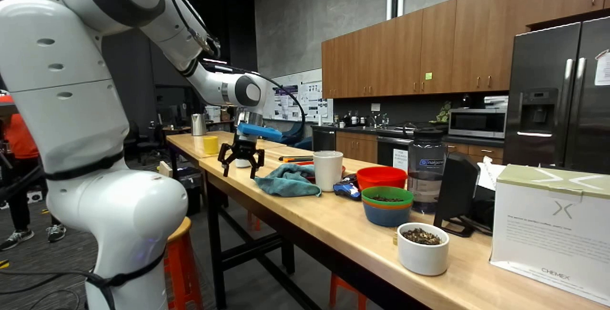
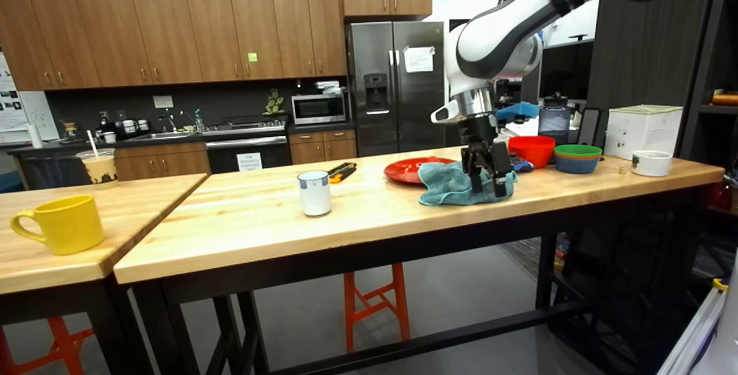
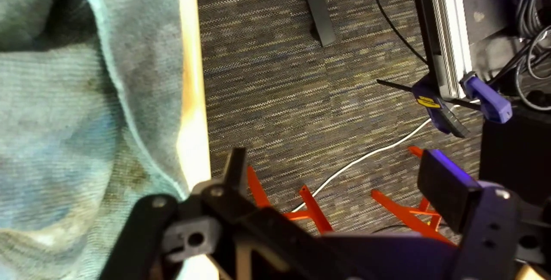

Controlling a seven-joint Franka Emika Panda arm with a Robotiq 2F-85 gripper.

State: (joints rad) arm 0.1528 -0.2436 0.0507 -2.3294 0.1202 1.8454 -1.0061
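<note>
My gripper [image 1: 239,175] hangs with its fingers pointing down at the front edge of the wooden table, jaws wide apart and nothing between them. Close beside it lies a crumpled teal towel [image 1: 286,180]. From an exterior view the gripper [image 2: 488,191] overlaps the towel [image 2: 444,182]; whether they touch I cannot tell. In the wrist view the towel [image 3: 56,142] fills the left side, and the gripper [image 3: 342,176] has one finger by the table's edge and the other over the floor. A red plate [image 2: 403,171] sits behind the towel, partly covered by it.
Near the towel stand a white mug [image 1: 328,171], a red bowl [image 1: 381,176] and stacked bowls [image 1: 387,210]. Beyond are a water bottle [image 1: 425,171], a white bowl [image 1: 421,257] and a box [image 1: 548,233]. Elsewhere are a white cup [image 2: 315,193] and a yellow mug [image 2: 72,225].
</note>
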